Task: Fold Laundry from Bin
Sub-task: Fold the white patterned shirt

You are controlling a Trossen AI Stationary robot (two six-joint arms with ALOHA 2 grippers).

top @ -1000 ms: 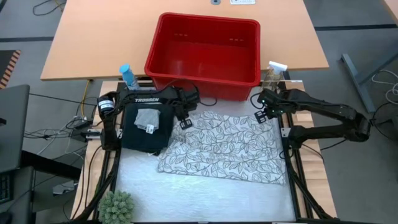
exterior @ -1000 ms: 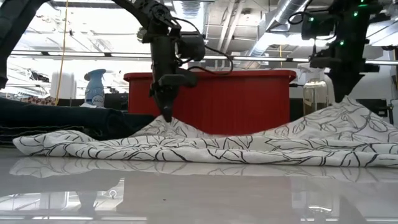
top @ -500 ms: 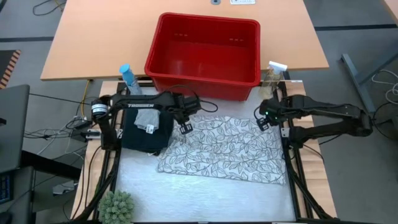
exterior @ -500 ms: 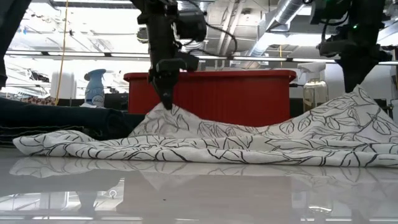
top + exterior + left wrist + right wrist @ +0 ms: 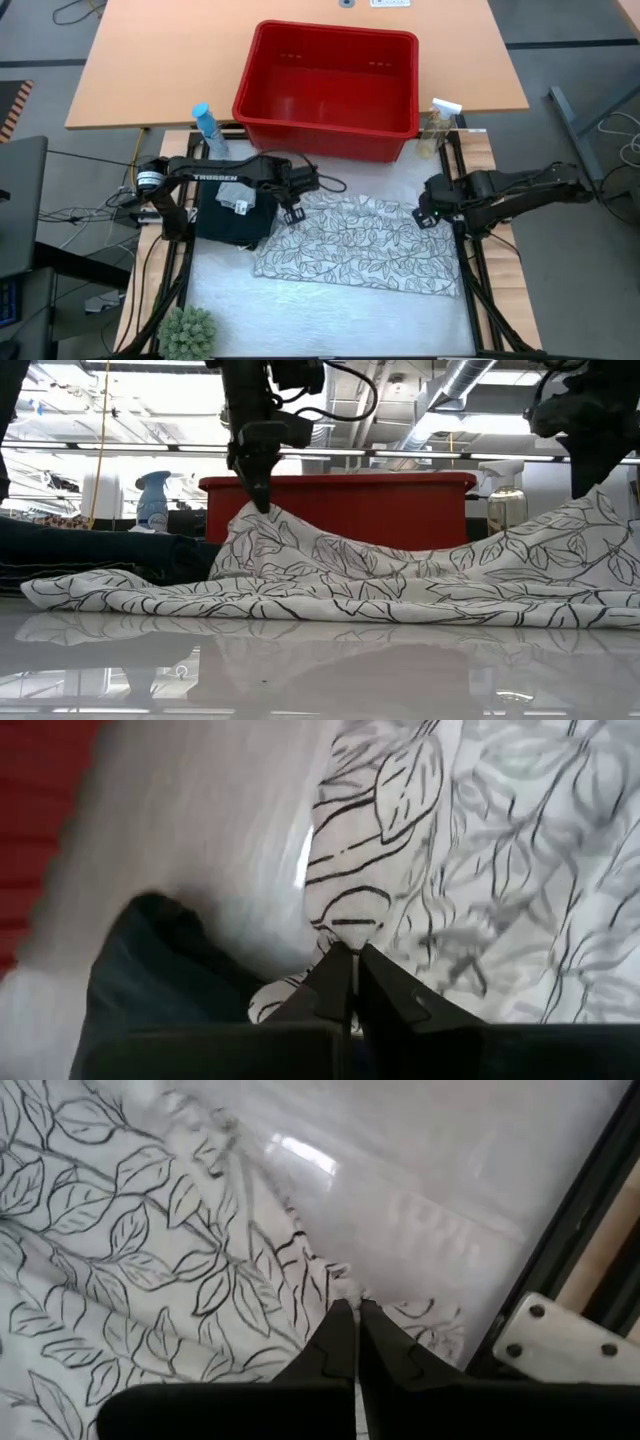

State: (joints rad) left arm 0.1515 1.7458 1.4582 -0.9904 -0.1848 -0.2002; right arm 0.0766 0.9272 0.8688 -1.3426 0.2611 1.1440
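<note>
On the glossy white worktop [image 5: 330,310], the left gripper [image 5: 292,213] and right gripper [image 5: 424,217] each pinch the leaf-print cloth [image 5: 360,245]; ceiling ducts [image 5: 455,385] run overhead.

we see a robotics lab, exposed ceiling ducts [image 5: 470,380], loose floor cables [image 5: 70,212], wooden desk [image 5: 150,60], framed robot table [image 5: 330,305]

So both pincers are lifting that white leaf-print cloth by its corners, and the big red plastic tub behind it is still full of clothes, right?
Not quite. The high view shows the big red plastic tub empty. The rest holds: the left pincer and the right pincer are each shut on a far corner of the white leaf-print cloth, lifting it.
</note>
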